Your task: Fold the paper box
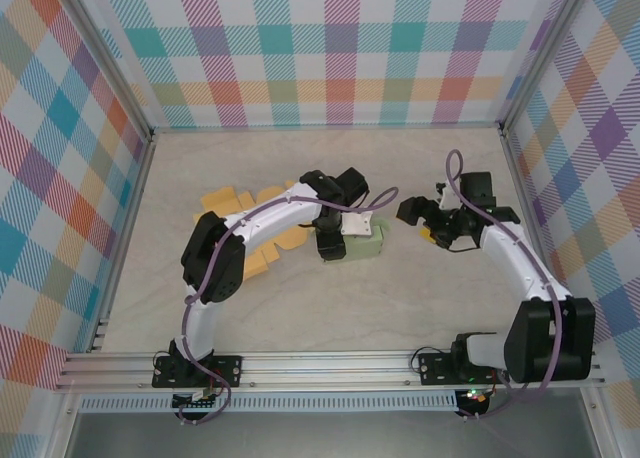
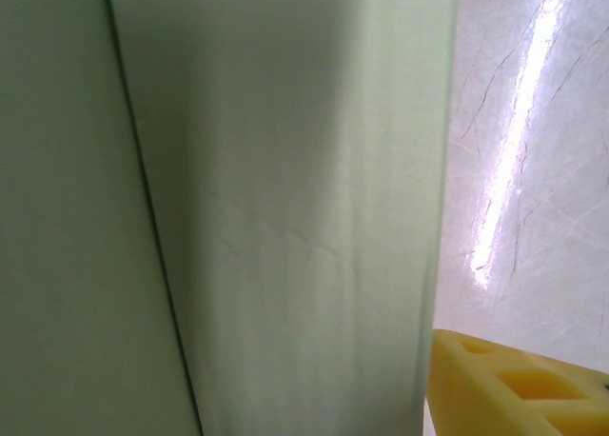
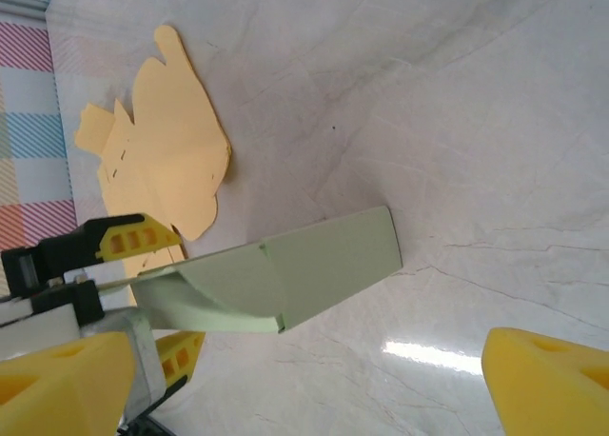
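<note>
The paper box (image 1: 368,242) is pale green and partly folded, lying mid-table; it also shows in the right wrist view (image 3: 324,265) with one flap sticking out. My left gripper (image 1: 333,240) straddles the box's left end. Its yellow fingers (image 3: 143,238) stand above and below that end with a small gap, so it is open. In the left wrist view the box wall (image 2: 285,208) is very close, with one yellow fingertip (image 2: 514,388) beside it. My right gripper (image 1: 425,221) is open just right of the box, with nothing between its fingers (image 3: 547,379).
Flat yellow-orange cardboard blanks (image 1: 235,213) lie left of the box, behind the left arm, and also show in the right wrist view (image 3: 162,141). Checked walls (image 1: 320,48) enclose the marble table (image 1: 300,308). Bare table lies in front of the box.
</note>
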